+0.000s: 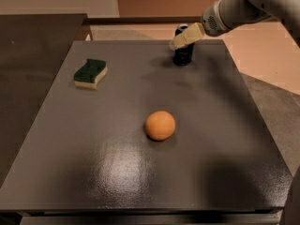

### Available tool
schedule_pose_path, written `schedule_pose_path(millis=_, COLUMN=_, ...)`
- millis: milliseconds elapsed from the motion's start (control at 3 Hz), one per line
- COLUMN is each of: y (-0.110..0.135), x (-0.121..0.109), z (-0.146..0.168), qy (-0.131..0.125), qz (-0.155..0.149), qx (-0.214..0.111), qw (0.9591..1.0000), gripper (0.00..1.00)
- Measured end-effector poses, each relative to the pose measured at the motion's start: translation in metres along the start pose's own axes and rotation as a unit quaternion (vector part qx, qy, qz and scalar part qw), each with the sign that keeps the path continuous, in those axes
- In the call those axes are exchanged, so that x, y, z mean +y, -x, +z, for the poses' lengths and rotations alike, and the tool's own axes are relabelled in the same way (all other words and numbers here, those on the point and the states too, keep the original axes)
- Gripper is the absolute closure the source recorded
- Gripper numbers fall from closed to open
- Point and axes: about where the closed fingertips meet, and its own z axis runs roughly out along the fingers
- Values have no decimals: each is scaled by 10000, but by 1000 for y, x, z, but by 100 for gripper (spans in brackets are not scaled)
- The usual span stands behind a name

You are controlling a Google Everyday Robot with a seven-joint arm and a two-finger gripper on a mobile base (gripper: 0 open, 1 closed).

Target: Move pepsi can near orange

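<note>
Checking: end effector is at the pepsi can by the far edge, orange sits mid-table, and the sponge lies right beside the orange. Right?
Not quite. The camera view shows the sponge well apart from the orange, toward the far left of the table. The rest holds: the end effector is at the pepsi can by the far edge, and the orange sits mid-table.

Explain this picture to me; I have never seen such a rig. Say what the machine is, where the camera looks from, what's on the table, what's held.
This is a robot arm reaching in from the upper right. Its gripper, the grasping end, is at the pepsi can, which stands upright near the far edge of the table; whether it holds the can is unclear. An orange lies mid-table, a sponge far left. The one camera looks down from above the near edge.
</note>
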Motion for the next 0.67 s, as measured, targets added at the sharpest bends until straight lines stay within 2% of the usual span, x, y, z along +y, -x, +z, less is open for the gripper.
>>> schedule_pose_path(millis=333, y=3, x=-7, z=9, qy=-28, qz=67, qx=-6, qw=10000, gripper=0)
schedule_pose_path(millis=667, y=4, x=-12, z=15, qy=-36, qz=84, qx=10, qw=10000, gripper=18)
